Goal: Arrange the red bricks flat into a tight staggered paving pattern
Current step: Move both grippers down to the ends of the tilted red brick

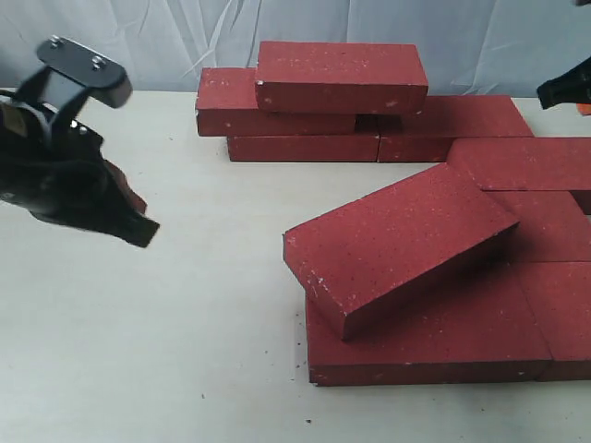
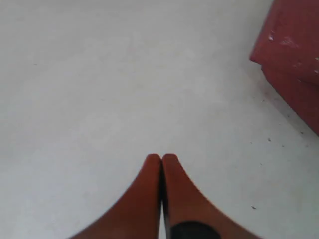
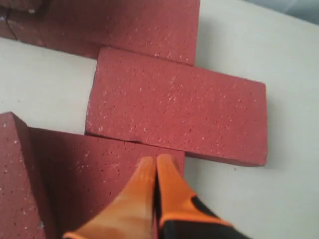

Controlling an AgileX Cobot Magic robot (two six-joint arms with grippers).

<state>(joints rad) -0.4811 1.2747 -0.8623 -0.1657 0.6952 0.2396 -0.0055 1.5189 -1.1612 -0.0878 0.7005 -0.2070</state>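
Left claw, right claw each pinched together, tilted brick atop red bricks

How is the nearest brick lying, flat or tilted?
Apparently tilted: the dark red rectangular brick lies askew atop flat red bricks, its side face tapering rearward.

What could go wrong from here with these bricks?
The tilted brick rests askew on the flat bricks, overhanging their edge; a push may drop it onto the table. The top brick at the back could slide off if nudged. Left pincer and right pincer are shut, unready to grip.
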